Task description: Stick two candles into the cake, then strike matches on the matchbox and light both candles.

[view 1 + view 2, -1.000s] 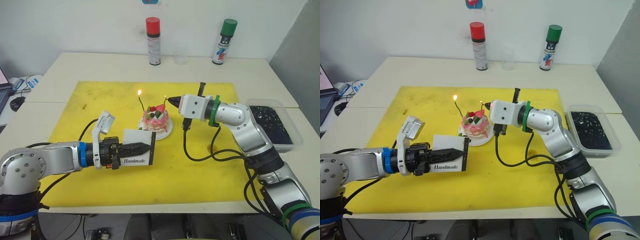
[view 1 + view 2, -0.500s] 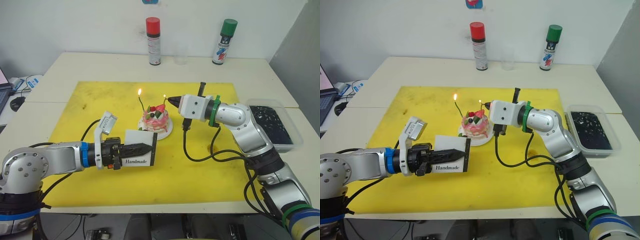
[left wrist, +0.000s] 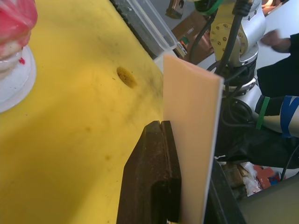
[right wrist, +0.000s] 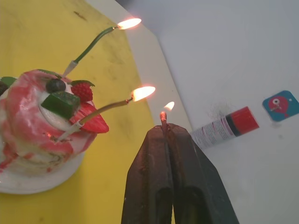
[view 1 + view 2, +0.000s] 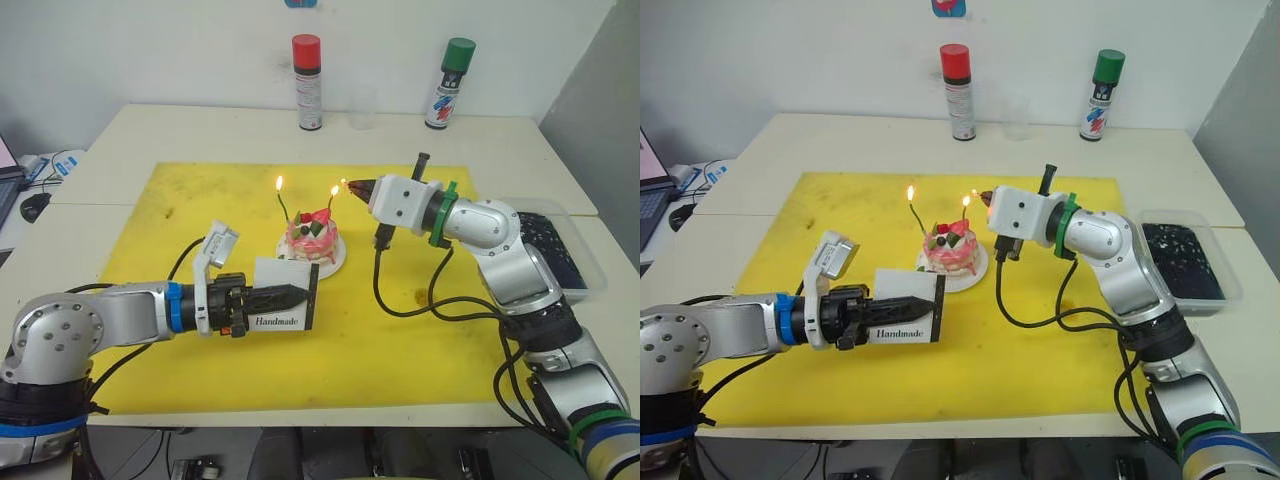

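Observation:
The pink-and-white cake [image 5: 312, 238] sits on its white plate [image 5: 335, 262] on the yellow mat. Two thin green candles stand in it, both burning: the left candle [image 5: 285, 210] and the right candle [image 5: 328, 208]. My right gripper [image 5: 352, 187] hovers just right of the right candle's flame, shut on a short match [image 4: 163, 117] that still burns at its tip. In front of the cake, my left gripper [image 5: 298, 293] is shut on the white "Handmade" matchbox [image 5: 285, 298], which it holds upright just above the mat.
The yellow mat [image 5: 190, 210] covers the table's middle. A red spray can [image 5: 307, 82], a clear glass [image 5: 362, 112] and a green spray can [image 5: 447, 82] stand at the back. A clear tray [image 5: 545, 245] of dark bits sits at the right. Black cables [image 5: 400, 300] hang onto the mat.
My right gripper has drawn back to the right and slightly up, away from the cake, and the right candle's flame has grown. The left gripper with the matchbox has edged right.

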{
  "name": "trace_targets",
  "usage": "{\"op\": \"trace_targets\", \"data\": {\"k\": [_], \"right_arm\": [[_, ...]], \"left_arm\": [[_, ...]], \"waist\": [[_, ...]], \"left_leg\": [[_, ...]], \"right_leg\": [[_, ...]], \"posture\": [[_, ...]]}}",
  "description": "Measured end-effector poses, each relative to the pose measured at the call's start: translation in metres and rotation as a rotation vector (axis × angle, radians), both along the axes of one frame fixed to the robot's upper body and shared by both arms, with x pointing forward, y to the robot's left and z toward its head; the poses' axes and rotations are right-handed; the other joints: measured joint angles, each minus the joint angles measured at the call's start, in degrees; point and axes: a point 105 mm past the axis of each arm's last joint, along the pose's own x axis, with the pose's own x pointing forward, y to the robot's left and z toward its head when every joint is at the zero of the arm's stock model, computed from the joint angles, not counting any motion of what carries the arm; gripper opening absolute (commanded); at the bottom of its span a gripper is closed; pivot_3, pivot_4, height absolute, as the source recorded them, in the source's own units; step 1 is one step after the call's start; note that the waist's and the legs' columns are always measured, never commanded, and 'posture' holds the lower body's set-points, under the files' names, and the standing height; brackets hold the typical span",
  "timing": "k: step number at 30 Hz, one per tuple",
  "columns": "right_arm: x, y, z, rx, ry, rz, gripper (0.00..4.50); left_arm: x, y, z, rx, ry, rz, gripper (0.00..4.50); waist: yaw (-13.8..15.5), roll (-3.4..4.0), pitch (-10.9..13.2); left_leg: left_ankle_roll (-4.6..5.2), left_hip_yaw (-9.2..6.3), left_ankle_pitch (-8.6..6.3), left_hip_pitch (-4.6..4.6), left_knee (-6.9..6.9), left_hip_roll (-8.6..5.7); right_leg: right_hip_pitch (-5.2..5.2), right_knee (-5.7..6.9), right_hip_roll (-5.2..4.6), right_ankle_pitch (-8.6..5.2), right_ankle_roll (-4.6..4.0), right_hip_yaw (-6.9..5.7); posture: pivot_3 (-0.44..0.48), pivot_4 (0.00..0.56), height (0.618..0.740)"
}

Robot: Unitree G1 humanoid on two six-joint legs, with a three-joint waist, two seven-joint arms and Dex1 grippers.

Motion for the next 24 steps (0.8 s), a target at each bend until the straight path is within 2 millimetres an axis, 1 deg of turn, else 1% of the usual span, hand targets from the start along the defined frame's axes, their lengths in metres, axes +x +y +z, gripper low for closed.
{"op": "trace_targets", "data": {"k": [3,5,6,10,12,15,16,19,20,23,24], "right_arm": [[0.001,-0.029,-0.007,0.029,0.052,-0.106,0.02],[0.002,-0.061,-0.017,0.071,0.121,-0.226,0.02],[0.003,-0.071,-0.02,0.081,0.142,-0.267,0.02],[-0.002,-0.126,-0.023,0.192,0.221,-0.476,0.02],[-0.006,-0.161,-0.028,0.233,0.263,-0.601,0.02],[-0.011,-0.191,-0.032,0.279,0.3,-0.713,0.02],[-0.013,-0.204,-0.034,0.288,0.307,-0.767,0.02],[-0.016,-0.235,-0.045,0.306,0.335,-0.885,0.02],[-0.016,-0.242,-0.049,0.315,0.35,-0.917,0.02],[-0.015,-0.251,-0.06,0.345,0.396,-0.961,0.02],[-0.015,-0.254,-0.064,0.359,0.417,-0.972,0.2]], "left_arm": [[-0.001,-0.001,-0.004,-0.001,0.009,0.004,0.0],[-0.002,-0.004,-0.011,0.004,0.032,0.007,0.0],[-0.003,-0.005,-0.014,0.002,0.044,0.008,0.0],[-0.005,-0.012,-0.02,0.008,0.053,-0.007,0.0],[-0.006,-0.016,-0.023,0.007,0.057,-0.014,0.0],[-0.006,-0.02,-0.025,-0.004,0.06,-0.017,0.0],[-0.005,-0.022,-0.026,-0.011,0.058,-0.016,0.0],[-0.005,-0.026,-0.029,-0.012,0.06,-0.014,0.0],[-0.004,-0.026,-0.031,-0.009,0.062,-0.01,0.0],[-0.005,-0.028,-0.033,-0.015,0.067,-0.01,0.0],[-0.005,-0.029,-0.033,-0.019,0.069,-0.009,0.0]], "waist": [[0.15,0.0,0.0],[0.17,0.0,0.0],[0.11,0.01,0.01],[0.07,0.01,0.01],[0.07,0.02,0.01],[-0.02,0.02,0.01],[-0.07,0.02,0.01],[-0.14,0.02,0.01],[-0.22,0.02,0.01],[-0.32,0.04,0.02],[-0.29,0.04,0.02]], "left_leg": [[0.0,0.01,0.0,-0.02,0.0,-0.02],[0.0,0.03,0.0,-0.03,-0.01,-0.04],[0.0,0.04,0.0,-0.03,0.0,-0.03],[0.0,0.01,0.0,-0.01,-0.01,-0.01],[0.0,0.05,0.0,-0.01,-0.01,-0.05],[0.01,0.08,-0.01,-0.01,0.0,-0.05],[0.01,0.08,-0.01,-0.01,0.01,-0.05],[0.01,0.08,-0.01,-0.01,0.01,-0.05],[0.01,0.08,-0.01,-0.01,0.01,-0.05],[0.01,0.08,-0.01,0.0,0.01,-0.05],[0.01,0.08,-0.01,-0.01,0.01,-0.05]], "right_leg": [[0.01,-0.03,-0.04,0.0,0.01,0.01],[0.01,-0.05,-0.05,0.0,0.01,0.02],[0.0,-0.04,-0.04,0.0,0.01,0.02],[0.0,-0.01,-0.01,-0.04,0.06,0.02],[0.0,-0.02,-0.01,-0.1,0.18,0.06],[0.0,-0.03,-0.02,-0.12,0.23,0.09],[0.0,-0.03,-0.01,-0.12,0.24,0.1],[-0.01,-0.03,0.0,-0.13,0.25,0.11],[-0.01,-0.03,0.01,-0.13,0.25,0.12],[-0.01,-0.02,0.03,-0.13,0.26,0.12],[0.0,-0.03,0.02,-0.13,0.26,0.12]], "posture": [[0.0,0.15,0.74],[0.0,0.15,0.74],[0.0,0.15,0.74],[0.0,0.15,0.74],[0.0,0.15,0.74],[0.0,0.15,0.74],[0.0,0.15,0.74],[0.0,0.15,0.74],[0.0,0.15,0.74],[0.0,0.15,0.74],[0.0,0.15,0.74]]}}
